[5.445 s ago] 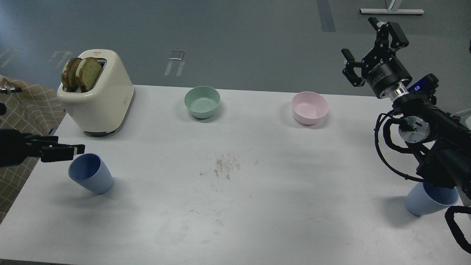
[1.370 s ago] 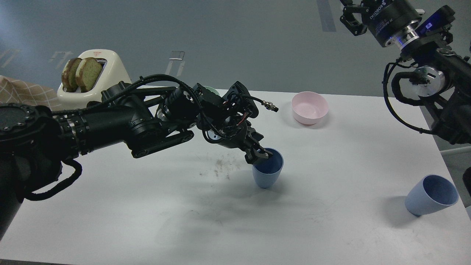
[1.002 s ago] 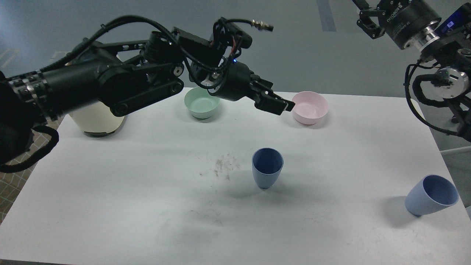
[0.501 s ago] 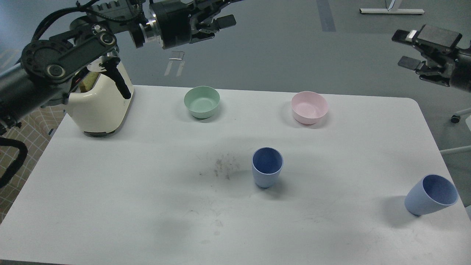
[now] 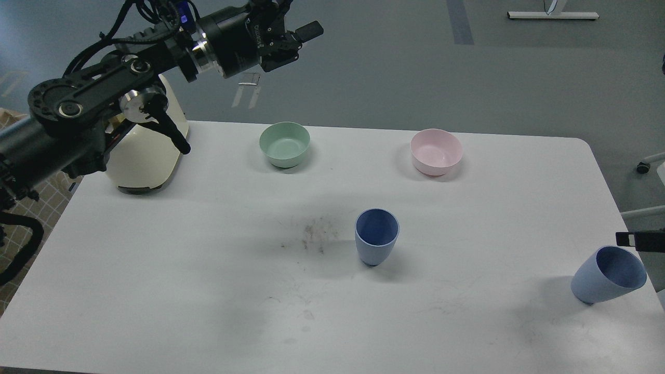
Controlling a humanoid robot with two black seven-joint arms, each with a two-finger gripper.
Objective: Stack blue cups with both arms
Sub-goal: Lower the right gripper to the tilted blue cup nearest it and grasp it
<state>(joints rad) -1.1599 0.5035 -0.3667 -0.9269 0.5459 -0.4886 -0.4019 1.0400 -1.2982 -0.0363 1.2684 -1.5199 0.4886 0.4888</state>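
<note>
Your left gripper [image 5: 293, 28] raised above the toaster [image 5: 148, 156], fingers apart, empty, well clear of the centre blue cup [image 5: 376, 236] upright mid-table, your right gripper [image 5: 640, 239] barely in frame, state unclear, just above the right blue cup [image 5: 608, 275] at the table [image 5: 208, 311] edge.

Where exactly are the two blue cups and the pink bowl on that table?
Light-blue plastic cup at mid-table [image 5: 375, 249], head view: on its outer wall.
Light-blue plastic cup by the right edge [image 5: 592, 283], head view: on its outer side.
Pink plastic bowl [image 5: 434, 165], head view: on its front wall.
</note>
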